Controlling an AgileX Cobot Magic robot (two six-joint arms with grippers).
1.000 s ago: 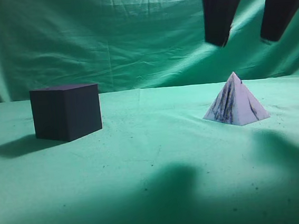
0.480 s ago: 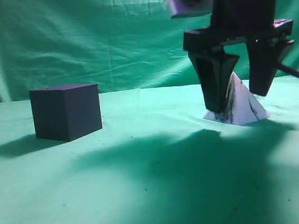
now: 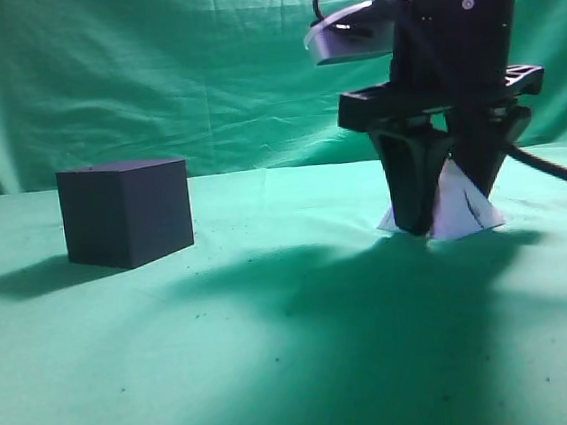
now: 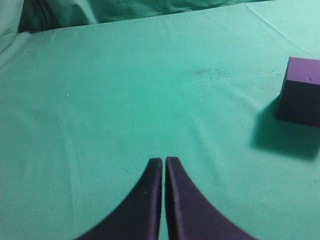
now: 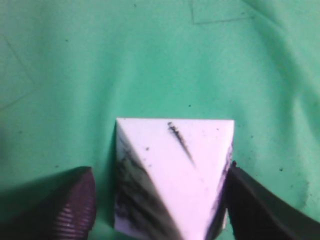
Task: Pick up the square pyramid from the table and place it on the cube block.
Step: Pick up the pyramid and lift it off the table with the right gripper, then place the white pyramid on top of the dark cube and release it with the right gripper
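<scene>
Nothing readable is showing anywhere: no lettering, labels, brands, numbers or signs.

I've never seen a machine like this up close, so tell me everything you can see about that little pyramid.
The pyramid is white with dark marble-like streaks, four-sided, with a square base. It sits upright on the green table, right of the dark cube. The right gripper straddles it, one finger on each side. Its right finger looks to be touching the pyramid; a gap shows at the left one.
</scene>
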